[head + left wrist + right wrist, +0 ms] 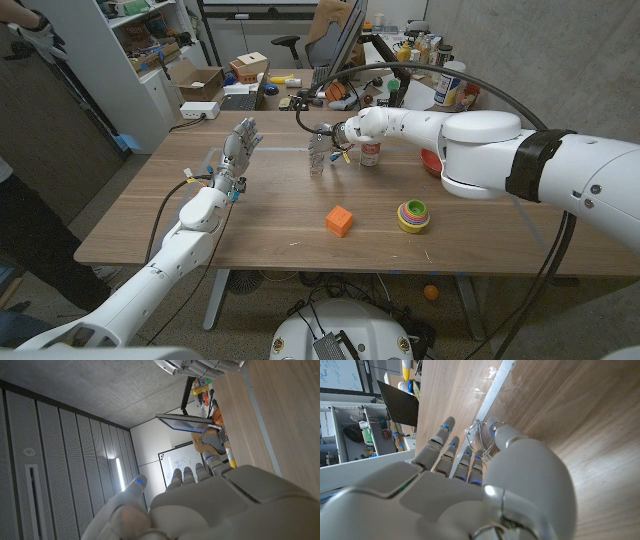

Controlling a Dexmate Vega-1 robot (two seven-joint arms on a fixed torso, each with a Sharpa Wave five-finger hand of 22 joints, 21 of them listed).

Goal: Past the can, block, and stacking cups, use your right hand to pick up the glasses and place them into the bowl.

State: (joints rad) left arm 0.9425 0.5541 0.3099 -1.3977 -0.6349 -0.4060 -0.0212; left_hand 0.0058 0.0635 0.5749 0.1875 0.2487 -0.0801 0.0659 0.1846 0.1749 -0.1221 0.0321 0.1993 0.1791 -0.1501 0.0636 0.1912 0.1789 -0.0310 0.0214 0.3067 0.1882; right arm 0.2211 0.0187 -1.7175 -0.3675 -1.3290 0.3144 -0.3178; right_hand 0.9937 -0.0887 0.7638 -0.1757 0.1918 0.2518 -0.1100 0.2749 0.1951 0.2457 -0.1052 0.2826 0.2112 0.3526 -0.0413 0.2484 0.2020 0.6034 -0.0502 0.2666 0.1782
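Glasses [479,435] (clear): between the right hand's [325,148] closing fingers and thumb, beside the can [370,153]; left hand [236,155] spread, empty.

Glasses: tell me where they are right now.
In the head view the clear glasses sit at the right hand near the table's far edge, just left of the can; the right wrist view shows them against its fingers.

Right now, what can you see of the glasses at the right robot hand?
The glasses look clear and transparent, probably plastic, with a thin rounded rim catching the light. They sit between the fingers and thumb of the right robot hand, at the far middle of the wooden table, left of the can. Whether they are lifted off the table is unclear.
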